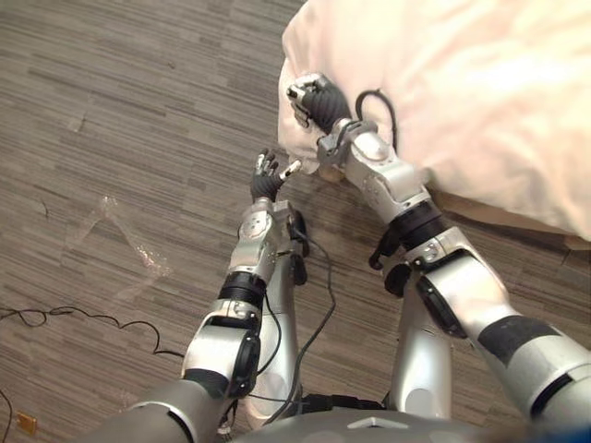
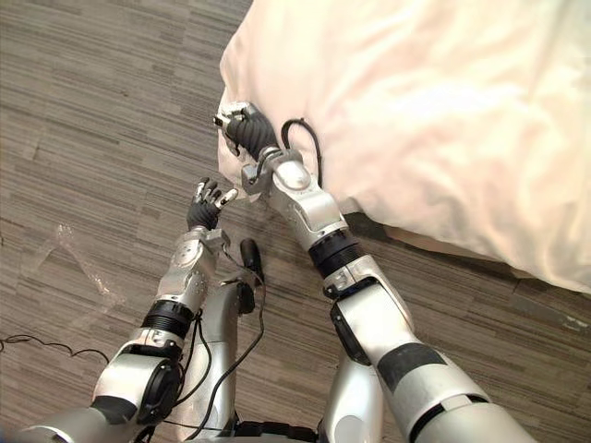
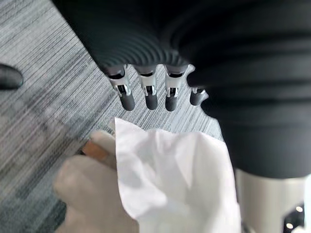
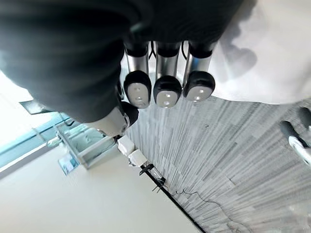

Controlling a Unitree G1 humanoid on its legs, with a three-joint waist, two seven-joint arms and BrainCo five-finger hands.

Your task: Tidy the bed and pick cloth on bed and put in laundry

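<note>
A white duvet (image 1: 462, 83) covers the bed at the upper right, and its corner hangs down toward the floor. My right hand (image 1: 319, 103) is at that corner, by the duvet's edge. In the right wrist view its fingers (image 4: 167, 92) are curled in with nothing between them, and the duvet (image 4: 272, 48) lies just past them. My left hand (image 1: 266, 180) hovers over the floor slightly below the corner, with its fingers (image 3: 150, 94) straight and empty. In the left wrist view the hanging white corner (image 3: 170, 184) shows beyond them.
Grey-brown wood-pattern floor (image 1: 138, 111) spreads to the left of the bed. A crumpled piece of clear plastic (image 1: 129, 242) lies on it at the left. The bed's tan base edge (image 1: 517, 217) shows under the duvet at the right.
</note>
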